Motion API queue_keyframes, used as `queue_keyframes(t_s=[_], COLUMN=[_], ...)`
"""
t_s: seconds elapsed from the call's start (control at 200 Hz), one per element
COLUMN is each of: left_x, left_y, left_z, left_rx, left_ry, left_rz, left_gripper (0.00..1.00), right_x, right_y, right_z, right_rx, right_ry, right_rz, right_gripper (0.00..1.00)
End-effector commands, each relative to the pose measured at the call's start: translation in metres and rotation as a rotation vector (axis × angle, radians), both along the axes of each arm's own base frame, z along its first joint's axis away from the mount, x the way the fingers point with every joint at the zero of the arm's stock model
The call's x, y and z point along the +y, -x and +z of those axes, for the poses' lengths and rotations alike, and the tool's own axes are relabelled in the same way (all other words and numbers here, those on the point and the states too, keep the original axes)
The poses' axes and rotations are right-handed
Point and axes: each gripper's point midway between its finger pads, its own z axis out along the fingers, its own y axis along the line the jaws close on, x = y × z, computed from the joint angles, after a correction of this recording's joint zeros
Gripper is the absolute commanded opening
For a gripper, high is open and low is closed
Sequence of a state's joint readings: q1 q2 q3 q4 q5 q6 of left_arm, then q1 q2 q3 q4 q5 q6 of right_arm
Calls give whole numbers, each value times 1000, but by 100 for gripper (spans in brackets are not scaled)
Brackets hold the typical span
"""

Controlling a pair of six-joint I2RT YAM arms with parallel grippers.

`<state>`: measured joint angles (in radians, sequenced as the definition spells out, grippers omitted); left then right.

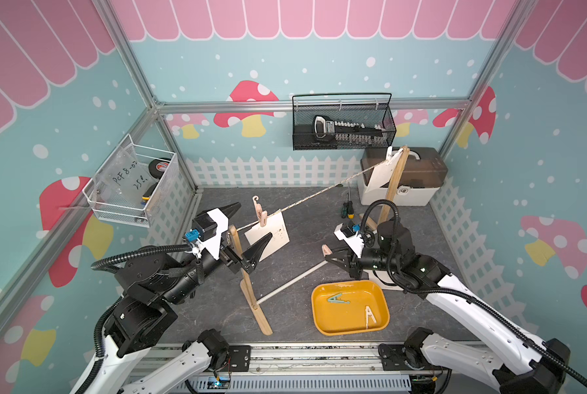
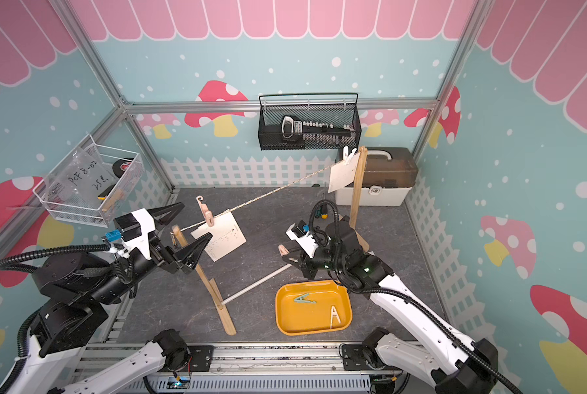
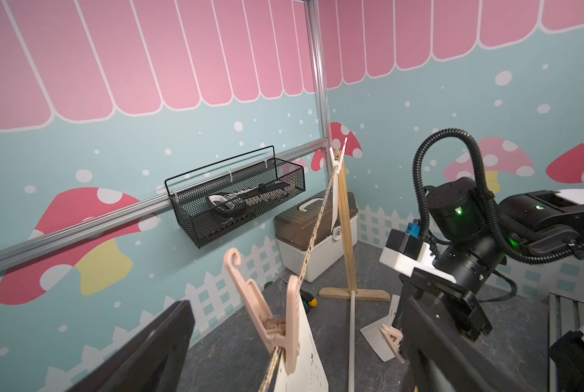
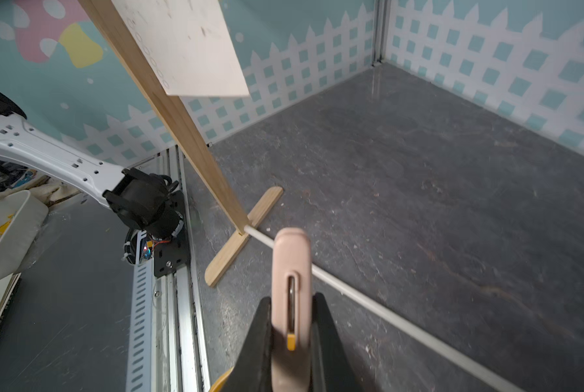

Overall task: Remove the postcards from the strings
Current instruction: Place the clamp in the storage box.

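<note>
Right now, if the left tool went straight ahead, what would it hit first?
Probably the pink clothespin pinning a postcard to the string: it lies just ahead of the open left tool, though depth is hard to judge.

Two postcards (image 1: 278, 235) hang on the string (image 1: 319, 194) — one under a pink peg (image 1: 261, 218) beside the wide-open left claw (image 1: 255, 220), one at the far post (image 1: 392, 191). The right claw (image 1: 331, 257) pinches a loose peg (image 1: 326, 249).
</note>
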<state>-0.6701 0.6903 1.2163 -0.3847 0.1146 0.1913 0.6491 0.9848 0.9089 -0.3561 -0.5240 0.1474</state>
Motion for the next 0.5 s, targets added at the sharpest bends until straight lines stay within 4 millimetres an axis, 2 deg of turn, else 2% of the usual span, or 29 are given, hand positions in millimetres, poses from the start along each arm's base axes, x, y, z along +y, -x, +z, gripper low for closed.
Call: queue_keyframes(t_s=[0.0, 0.195, 0.26, 0.31, 0.39, 0.435, 0.495], left_x=[-6, -13, -13, -13, -14, -14, -12], left_y=[3, -5, -7, -9, -16, -21, -31], left_z=[13, 19, 20, 21, 18, 16, 15], left_rx=[-45, -52, -51, -47, -22, -3, 31], left_ry=[-2, -14, -14, -15, -29, -43, -50], left_rz=[-34, -34, -28, -20, -1, 19, 62], left_gripper=[100, 100, 100, 100, 100, 100, 100], right_x=[-23, -30, -35, -41, -51, -55, -56], right_y=[15, 50, 59, 64, 63, 59, 50], right_z=[-44, -94, -109, -120, -130, -131, -126], right_rx=[177, 421, 465, 491, 503, 490, 459], right_ry=[102, 127, 163, 205, 271, 295, 303], right_rz=[-96, -110, -124, -142, -185, -215, -242], right_gripper=[14, 15, 18, 27, 48, 57, 64])
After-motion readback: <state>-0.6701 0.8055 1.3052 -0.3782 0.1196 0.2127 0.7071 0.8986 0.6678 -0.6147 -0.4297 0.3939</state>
